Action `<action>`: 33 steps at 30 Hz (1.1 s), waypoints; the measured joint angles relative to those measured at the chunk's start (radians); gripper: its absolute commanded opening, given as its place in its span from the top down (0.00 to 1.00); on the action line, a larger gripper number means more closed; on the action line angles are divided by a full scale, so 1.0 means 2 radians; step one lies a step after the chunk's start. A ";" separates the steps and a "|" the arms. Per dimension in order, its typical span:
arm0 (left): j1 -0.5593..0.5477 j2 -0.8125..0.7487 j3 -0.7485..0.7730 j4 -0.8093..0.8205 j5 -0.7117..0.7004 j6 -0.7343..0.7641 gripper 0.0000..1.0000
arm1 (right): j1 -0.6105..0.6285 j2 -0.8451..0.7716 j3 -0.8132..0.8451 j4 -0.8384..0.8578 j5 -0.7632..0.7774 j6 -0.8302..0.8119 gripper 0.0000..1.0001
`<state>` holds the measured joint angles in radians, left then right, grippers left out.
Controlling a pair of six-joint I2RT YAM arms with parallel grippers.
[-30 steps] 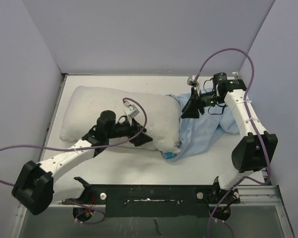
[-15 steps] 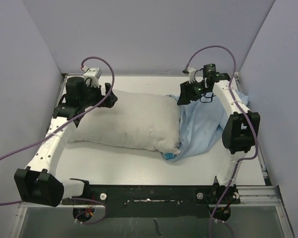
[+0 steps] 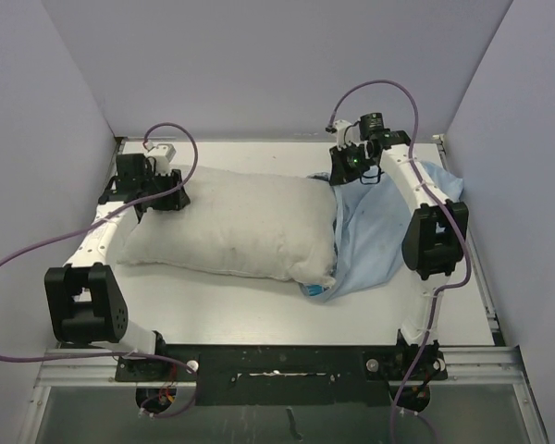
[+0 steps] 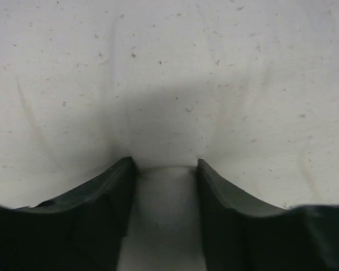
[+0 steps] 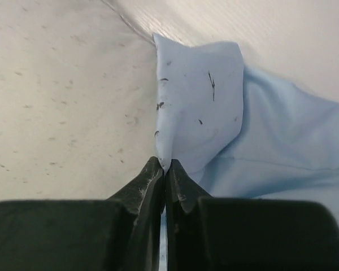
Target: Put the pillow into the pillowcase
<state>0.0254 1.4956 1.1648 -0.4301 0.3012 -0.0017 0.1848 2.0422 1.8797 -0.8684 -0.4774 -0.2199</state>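
Top external: left hand (image 3: 166, 197) grips plump off-white pillow (image 3: 240, 222) lying lengthwise toward light-blue fabric pillowcase (image 3: 375, 242) clenched by right hand (image 3: 343, 173).

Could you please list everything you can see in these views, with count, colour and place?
pillow: one, off-white, lying across the middle of the table.
pillowcase: one, light blue, crumpled at the pillow's right end.
table: one, white, under everything.
walls: three, pale lilac, left, back and right.
cables: two, purple, looping from the wrists.
arms: two, white with black joints, bases at the near edge.
left gripper: one, black, on the pillow's far left corner, its fabric bunched between the jaws.
right gripper: one, black, shut on the pillowcase's edge.
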 measured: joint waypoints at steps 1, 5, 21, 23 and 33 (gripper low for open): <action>0.001 0.003 -0.006 0.010 0.014 0.003 0.96 | 0.006 0.000 0.009 0.000 0.000 0.000 1.00; -0.001 0.006 -0.040 0.067 0.083 0.015 1.00 | 0.042 0.000 0.046 0.006 -0.002 0.003 1.00; -0.101 -0.155 -0.209 0.200 0.061 -0.047 0.85 | 0.161 -0.021 0.003 0.033 -0.038 0.025 0.77; -0.101 -0.159 -0.210 0.199 0.043 -0.063 0.65 | 0.144 -0.024 -0.018 0.034 -0.040 0.024 0.59; -0.093 -0.232 -0.179 0.140 0.000 -0.093 0.36 | -0.002 -0.114 -0.053 -0.024 -0.175 -0.067 0.10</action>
<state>-0.1612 1.0317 0.8070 -0.1501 0.3016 -0.1875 0.1806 1.8149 1.7737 -0.9173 -0.8276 -0.3531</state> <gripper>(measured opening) 0.591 0.861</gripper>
